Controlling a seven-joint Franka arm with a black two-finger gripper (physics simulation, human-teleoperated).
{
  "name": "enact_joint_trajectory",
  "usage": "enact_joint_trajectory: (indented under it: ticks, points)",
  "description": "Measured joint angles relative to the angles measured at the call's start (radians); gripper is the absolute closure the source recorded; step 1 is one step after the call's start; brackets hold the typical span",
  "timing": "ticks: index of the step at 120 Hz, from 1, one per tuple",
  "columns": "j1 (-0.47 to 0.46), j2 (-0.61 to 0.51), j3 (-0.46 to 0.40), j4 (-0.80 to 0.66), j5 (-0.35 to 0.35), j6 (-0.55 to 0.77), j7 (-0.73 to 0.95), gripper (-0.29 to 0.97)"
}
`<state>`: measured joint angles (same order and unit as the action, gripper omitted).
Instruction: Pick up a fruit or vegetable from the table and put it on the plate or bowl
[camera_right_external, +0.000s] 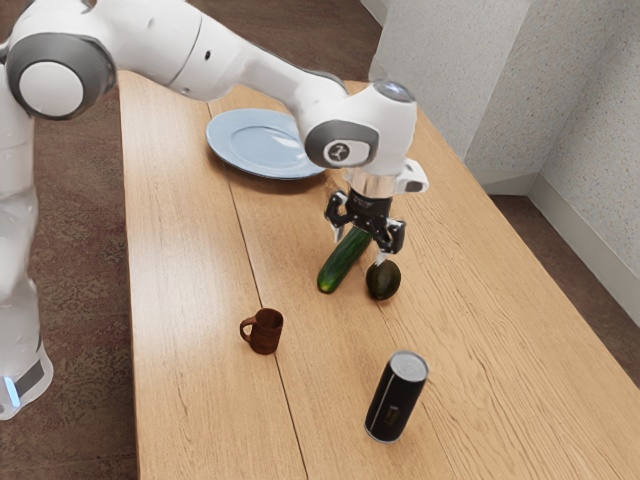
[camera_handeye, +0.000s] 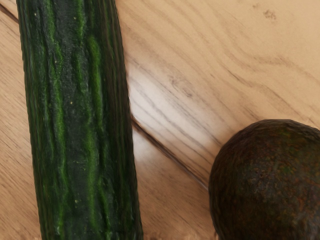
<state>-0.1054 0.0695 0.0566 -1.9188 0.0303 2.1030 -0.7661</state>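
The gripper (camera_right_external: 364, 236), fingers spread and gripping nothing, straddles the far end of the cucumber (camera_right_external: 340, 264), which lies on the table (camera_right_external: 180, 300) beside the avocado (camera_right_external: 383, 281), its long axis running away from the plate (camera_right_external: 250, 140).

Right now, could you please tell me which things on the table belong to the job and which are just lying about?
Belong to the job: cucumber, avocado, blue plate, and the gripper over the two vegetables.
Just lying about: brown mug, black can.
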Motion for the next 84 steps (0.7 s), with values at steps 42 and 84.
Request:
enact_joint_trajectory:
  ticks: [42, 84]
  points:
    - [0.057, 0.051, 0.009, 0.000, -0.007, 0.026, 0.041, 0.00]
    - [0.074, 0.038, 0.013, -0.047, -0.039, 0.070, 0.060, 0.00]
